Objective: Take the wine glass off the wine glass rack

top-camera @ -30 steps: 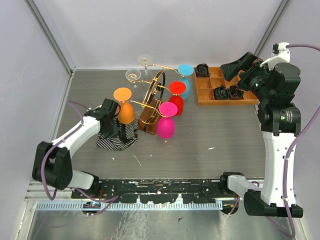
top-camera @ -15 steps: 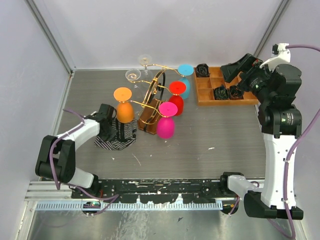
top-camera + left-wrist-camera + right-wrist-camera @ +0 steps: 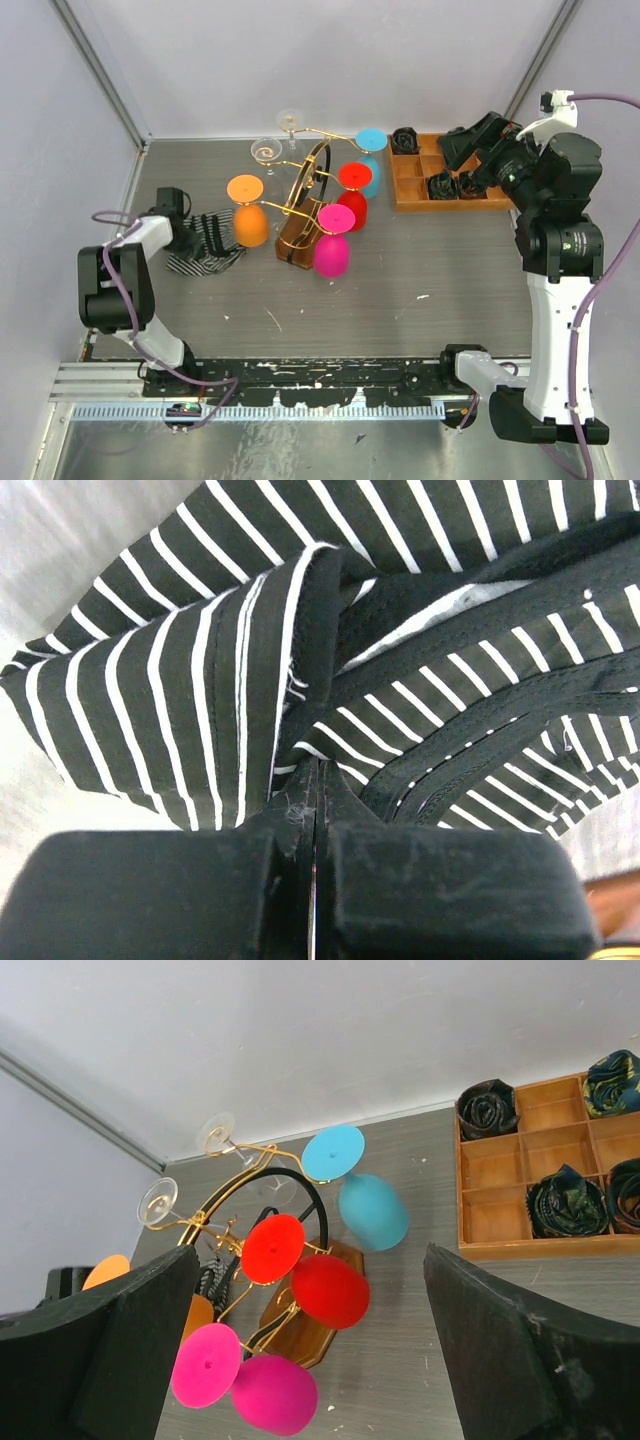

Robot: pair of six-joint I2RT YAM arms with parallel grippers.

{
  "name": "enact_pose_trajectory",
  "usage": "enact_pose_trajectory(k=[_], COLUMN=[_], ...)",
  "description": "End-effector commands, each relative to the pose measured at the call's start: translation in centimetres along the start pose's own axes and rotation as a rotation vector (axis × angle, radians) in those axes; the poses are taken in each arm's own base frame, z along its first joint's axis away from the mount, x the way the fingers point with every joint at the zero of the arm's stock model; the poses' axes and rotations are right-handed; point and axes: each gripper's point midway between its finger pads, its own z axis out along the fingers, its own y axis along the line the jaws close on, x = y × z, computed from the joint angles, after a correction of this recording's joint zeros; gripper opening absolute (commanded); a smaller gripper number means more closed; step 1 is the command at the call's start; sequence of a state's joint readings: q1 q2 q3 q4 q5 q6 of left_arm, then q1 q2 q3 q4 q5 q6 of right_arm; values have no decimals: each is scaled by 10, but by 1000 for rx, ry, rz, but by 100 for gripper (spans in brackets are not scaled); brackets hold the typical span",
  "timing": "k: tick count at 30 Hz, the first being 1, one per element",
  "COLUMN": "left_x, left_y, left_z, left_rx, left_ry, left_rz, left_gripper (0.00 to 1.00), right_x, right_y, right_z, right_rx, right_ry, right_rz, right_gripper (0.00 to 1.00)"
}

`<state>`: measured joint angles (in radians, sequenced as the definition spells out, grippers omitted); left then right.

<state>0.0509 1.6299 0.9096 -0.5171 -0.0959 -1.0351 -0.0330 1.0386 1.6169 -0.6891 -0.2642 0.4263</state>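
Left of the rack [image 3: 297, 240] a striped cloth [image 3: 205, 245] is pinched in the left gripper [image 3: 315, 772], its fingers [image 3: 430, 880] partly cut off; on the rack the orange glass [image 3: 250, 226] is hung foot-up, clear ones [image 3: 267, 150] barely discernible behind; right of it the right gripper [image 3: 472, 150] is spread wide.

top and right-wrist views both down onto the wine glass rack [image 3: 295, 240]
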Motion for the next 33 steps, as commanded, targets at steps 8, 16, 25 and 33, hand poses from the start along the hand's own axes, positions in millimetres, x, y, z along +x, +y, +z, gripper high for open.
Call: enact_pose_trajectory(k=[8,16,25,33], left_x=[-92,-120,-145,-156], left_y=[36,74,119,96], left_z=[35,31,20,-14], left_rx=[-300,-339,-355,-200], left_ry=[-142,-191,-210,-292], left_rz=[-73,-146,-289,-305], left_gripper=[0,0,0,10], right_x=[3,16,20,32], right_y=[8,-1,3,0], right_z=[8,15,11,24], right_rx=[-60,-52,-77,-92], right_ry=[-4,26,29,77], right_rz=[-17,-21,-24,2], right_gripper=[100,100,100,100])
